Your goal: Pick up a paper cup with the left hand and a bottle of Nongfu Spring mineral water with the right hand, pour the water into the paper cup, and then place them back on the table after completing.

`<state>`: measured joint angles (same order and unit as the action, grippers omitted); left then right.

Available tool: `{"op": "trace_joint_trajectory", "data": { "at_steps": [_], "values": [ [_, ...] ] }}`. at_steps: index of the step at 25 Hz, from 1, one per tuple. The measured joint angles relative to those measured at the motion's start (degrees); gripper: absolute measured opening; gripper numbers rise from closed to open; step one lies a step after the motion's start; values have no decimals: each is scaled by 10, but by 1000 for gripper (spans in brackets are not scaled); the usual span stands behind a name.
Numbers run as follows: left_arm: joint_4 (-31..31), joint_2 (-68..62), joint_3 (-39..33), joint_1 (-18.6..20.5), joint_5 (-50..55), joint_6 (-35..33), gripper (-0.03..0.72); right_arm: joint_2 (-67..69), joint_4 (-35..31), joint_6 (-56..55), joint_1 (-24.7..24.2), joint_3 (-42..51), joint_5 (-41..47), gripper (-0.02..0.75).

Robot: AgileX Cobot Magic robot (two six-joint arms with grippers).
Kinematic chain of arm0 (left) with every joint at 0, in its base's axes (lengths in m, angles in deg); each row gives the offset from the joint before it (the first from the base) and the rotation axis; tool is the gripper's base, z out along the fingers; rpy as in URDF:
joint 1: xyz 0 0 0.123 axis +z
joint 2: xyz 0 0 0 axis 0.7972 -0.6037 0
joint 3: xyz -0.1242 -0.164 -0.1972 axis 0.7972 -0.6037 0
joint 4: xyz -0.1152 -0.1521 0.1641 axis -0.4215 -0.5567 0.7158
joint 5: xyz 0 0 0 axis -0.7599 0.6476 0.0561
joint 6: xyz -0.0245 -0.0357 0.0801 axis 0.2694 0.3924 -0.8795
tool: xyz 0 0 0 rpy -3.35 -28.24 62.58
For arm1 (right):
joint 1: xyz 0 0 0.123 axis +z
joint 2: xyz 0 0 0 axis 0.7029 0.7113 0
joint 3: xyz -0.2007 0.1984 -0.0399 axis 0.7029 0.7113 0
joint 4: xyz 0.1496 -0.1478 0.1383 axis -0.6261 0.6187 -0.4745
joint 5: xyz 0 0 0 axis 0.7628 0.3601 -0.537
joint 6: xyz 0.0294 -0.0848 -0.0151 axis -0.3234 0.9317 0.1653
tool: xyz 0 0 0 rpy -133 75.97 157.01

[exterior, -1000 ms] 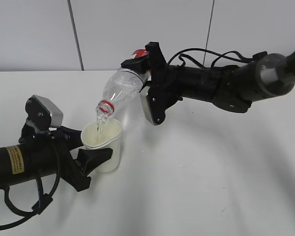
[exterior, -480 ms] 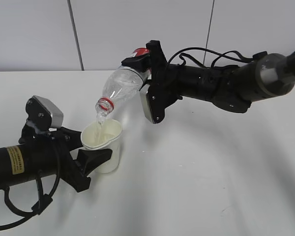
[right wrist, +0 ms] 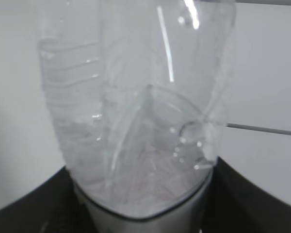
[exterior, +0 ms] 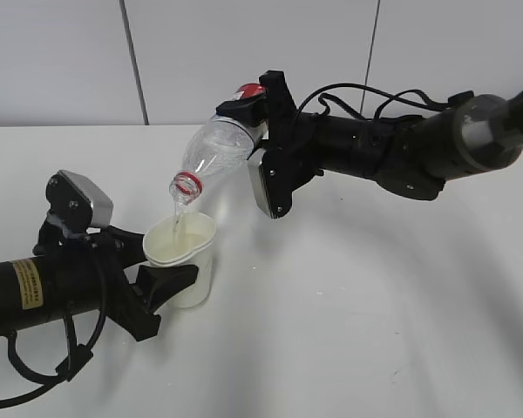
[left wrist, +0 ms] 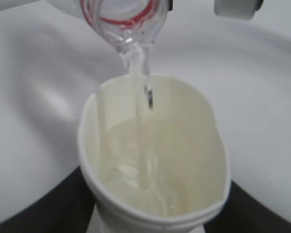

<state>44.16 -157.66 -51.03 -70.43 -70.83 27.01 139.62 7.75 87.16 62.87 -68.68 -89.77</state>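
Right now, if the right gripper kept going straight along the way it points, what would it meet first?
It points left and slightly down. The right hand, already shut on the bottle, would likely drive the bottle's mouth into the paper cup held by the left hand, though depth is unclear.

Glossy clear plastic bottle (exterior: 211, 157), matt paper cup (exterior: 186, 255)

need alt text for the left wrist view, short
A thin stream of water pours from a tilted clear bottle's red-ringed mouth into a white paper cup, already partly filled. The cup's rim is squeezed oval, with the white table behind.
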Motion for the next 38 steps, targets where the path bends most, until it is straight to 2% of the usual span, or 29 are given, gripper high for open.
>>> {"op": "trace_joint_trajectory", "data": {
  "at_steps": [16, 27, 33, 38],
  "values": [
    [0, 0, 0, 0, -12, 0, 404, 0, -1, 4, 0, 0, -1, 421],
    [-6, 0, 0, 0, -22, 0, 404, 0, -27, -8, 0, 0, -1, 421],
    [-48, 0, 0, 0, -54, -17, 404, 0, -31, -138, 0, 25, -4, 421],
    [-52, 0, 0, 0, -57, -22, 403, 0, -78, -397, 0, 69, -53, 421]
  ]
}}
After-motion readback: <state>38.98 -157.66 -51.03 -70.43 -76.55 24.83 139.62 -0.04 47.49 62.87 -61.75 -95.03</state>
